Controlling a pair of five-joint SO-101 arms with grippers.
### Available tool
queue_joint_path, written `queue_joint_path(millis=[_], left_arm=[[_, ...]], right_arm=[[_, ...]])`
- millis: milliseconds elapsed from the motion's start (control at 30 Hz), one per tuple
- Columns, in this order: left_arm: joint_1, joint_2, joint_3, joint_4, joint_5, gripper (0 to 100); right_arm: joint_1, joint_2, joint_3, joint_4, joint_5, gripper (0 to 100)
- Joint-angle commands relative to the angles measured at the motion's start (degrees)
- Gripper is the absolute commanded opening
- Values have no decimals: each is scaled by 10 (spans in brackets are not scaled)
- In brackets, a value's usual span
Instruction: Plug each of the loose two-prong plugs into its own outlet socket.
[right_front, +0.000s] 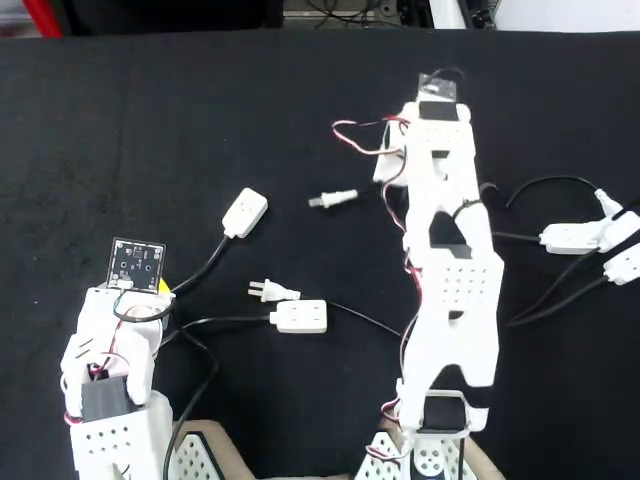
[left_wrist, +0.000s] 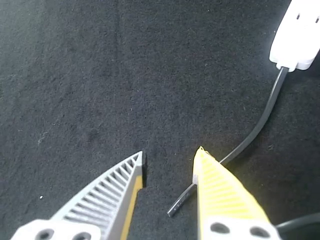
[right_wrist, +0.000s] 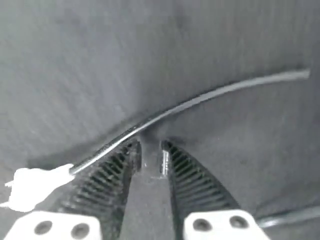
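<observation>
A loose white plug (right_front: 272, 291) lies beside a white outlet socket (right_front: 299, 316).

Outlet socket (left_wrist: 298, 35) partly past the edge

black cloth-covered table (right_front: 120, 120) with white plugs and sockets lying on it
left of centre lies a white rectangular outlet socket (right_front: 245, 213) on a black cord, with a small white loose plug (right_front: 333, 199) to its right; nearer, a white two-prong plug (right_front: 273, 291) just beside a white socket block (right_front: 299, 316); more white sockets (right_front: 575, 237) at the right edge.

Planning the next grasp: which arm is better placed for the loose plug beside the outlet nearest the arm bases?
Probably left: the left pincer is open and near that plug; the right pincer is shut, its arm stretched far up the table.
</observation>
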Motion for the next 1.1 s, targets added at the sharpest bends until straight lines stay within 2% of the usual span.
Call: queue_joint_path(millis=[0, 200, 333, 667, 867, 1067], left_arm=[[-3, -4, 11, -2, -5, 170], [-3, -4, 11, -2, -5, 170], [-3, -4, 11, 0, -5, 170], [-3, -4, 11, 1, -5, 170], [-3, -4, 11, 1, -5, 170], [-3, -4, 11, -1, -5, 170]], right_arm=[[2, -3, -63, -1, 8, 70], [0, -10, -164, 115, 4, 71], [-26, -7, -214, 185, -17, 74], [-125, 19, -201, 161, -274, 75], [-164, 91, -202, 111, -323, 75], [-156, 116, -202, 97, -357, 75]])
